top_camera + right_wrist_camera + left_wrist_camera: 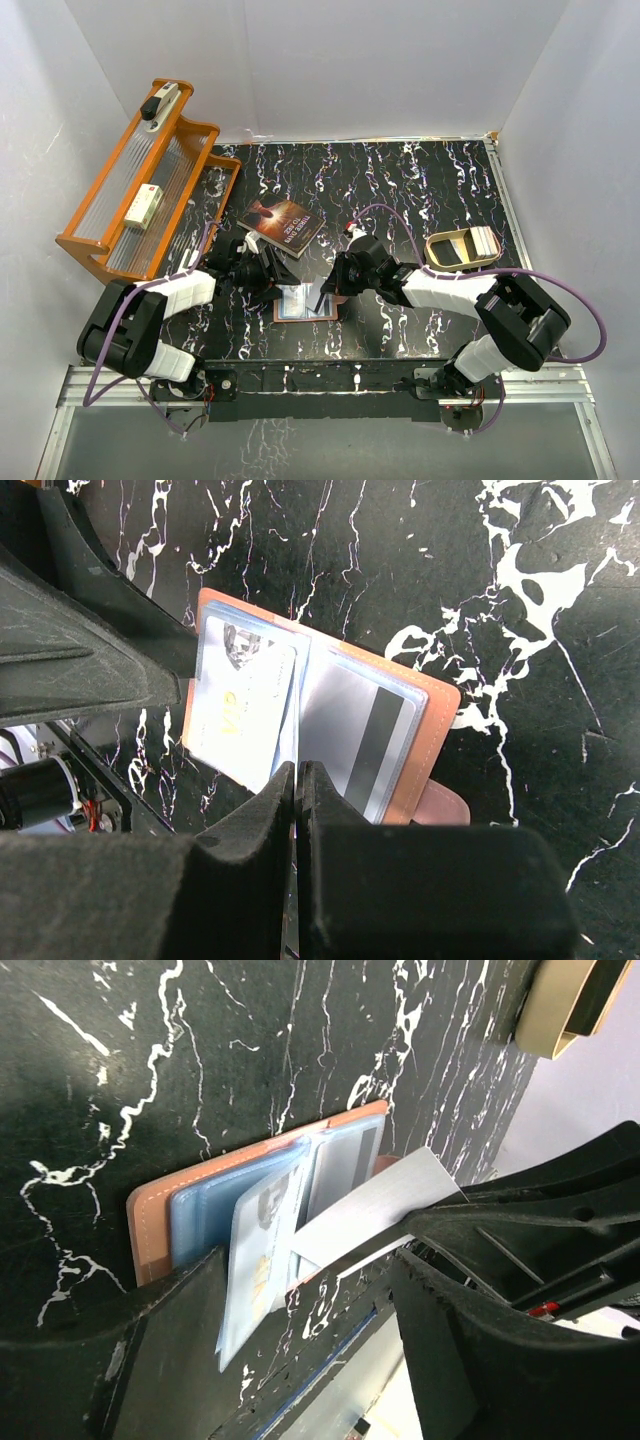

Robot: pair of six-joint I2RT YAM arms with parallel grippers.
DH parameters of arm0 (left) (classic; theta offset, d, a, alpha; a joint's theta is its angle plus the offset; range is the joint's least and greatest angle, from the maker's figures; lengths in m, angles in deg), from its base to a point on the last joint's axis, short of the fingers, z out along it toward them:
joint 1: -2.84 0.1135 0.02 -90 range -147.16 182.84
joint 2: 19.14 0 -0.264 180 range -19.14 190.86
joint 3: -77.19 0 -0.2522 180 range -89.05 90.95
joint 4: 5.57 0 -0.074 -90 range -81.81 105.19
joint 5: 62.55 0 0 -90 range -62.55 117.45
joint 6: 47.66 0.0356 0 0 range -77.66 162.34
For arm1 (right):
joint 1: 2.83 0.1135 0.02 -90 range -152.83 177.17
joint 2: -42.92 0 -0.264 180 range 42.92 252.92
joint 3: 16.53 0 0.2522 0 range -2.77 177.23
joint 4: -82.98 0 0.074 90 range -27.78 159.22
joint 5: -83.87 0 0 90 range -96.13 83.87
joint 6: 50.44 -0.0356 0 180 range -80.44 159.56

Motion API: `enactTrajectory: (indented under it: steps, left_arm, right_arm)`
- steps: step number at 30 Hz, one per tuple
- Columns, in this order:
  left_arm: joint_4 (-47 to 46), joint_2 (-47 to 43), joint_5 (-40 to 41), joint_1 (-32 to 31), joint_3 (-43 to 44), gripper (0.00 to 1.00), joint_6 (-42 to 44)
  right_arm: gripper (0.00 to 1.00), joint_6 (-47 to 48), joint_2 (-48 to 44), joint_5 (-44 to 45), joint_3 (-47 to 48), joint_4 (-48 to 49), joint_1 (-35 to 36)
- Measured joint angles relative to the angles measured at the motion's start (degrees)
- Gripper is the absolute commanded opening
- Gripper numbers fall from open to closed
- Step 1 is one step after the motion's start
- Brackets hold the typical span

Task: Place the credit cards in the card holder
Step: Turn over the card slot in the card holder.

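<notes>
The reddish-brown card holder (305, 303) (150, 1220) (435, 710) lies open on the black marble table between both grippers. A pale blue-white credit card (250, 1270) (240, 710) sticks partly out of its left sleeve, its free end lying between the open fingers of my left gripper (310, 1295) (270, 275), close to the left finger. A silver card with a dark stripe (360, 735) sits in the right sleeve. My right gripper (299, 768) (333, 290) is shut on a thin grey-white credit card (380, 1205) that stands on edge over the holder's middle.
A dark paperback book (282, 224) lies behind the holder. A beige-gold tin (462, 248) (565, 1005) sits to the right. An orange rack (140, 190) stands at the left. The table's near edge (330, 1370) runs just below the holder.
</notes>
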Motion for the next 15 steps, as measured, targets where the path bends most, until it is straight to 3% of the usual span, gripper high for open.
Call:
enactTrajectory:
  steps: [15]
  left_arm:
    - [-5.27,-3.8,-4.61,-0.42,-0.68,0.57,-6.84]
  right_arm:
    - [0.0,1.16,-0.13,1.18,-0.2,-0.59,0.0]
